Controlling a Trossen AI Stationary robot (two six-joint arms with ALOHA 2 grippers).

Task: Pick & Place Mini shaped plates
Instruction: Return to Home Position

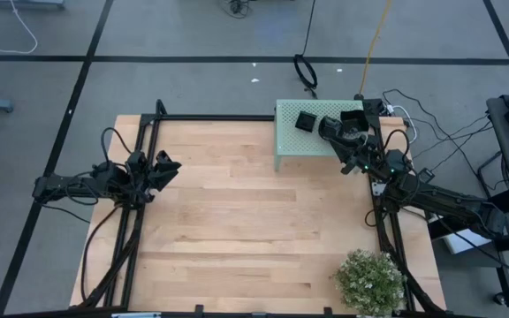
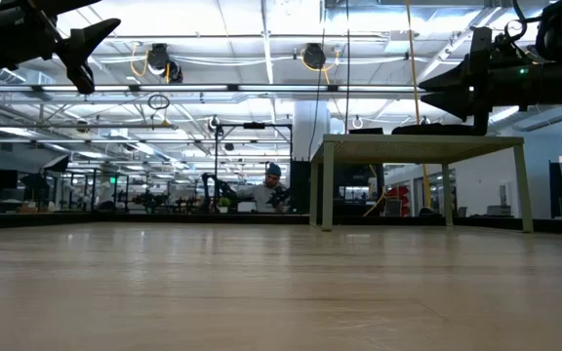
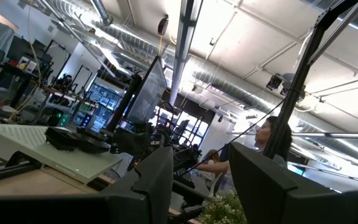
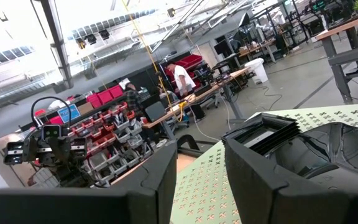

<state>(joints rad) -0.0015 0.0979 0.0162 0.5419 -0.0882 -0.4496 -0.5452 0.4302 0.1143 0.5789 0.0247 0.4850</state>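
We find glossy black mini plates (image 1: 307,121) stacked on pale green shelf (image 1: 292,148), one o'clock; right claw (image 1: 327,128) overhead, left claw (image 1: 171,166) nine o'clock, both parted, empty: job apparently done.

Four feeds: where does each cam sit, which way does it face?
High: overhead, straight down on the table; shows both arms, left tool, right tool over the green shelf.
Low: table height, level across toward the shelf; both tools at top.
Left wrist: past its own fingers toward shelf and plates.
Right wrist: past its own fingers, close onto shelf and plates.
Shared: shelf with plates in all four.
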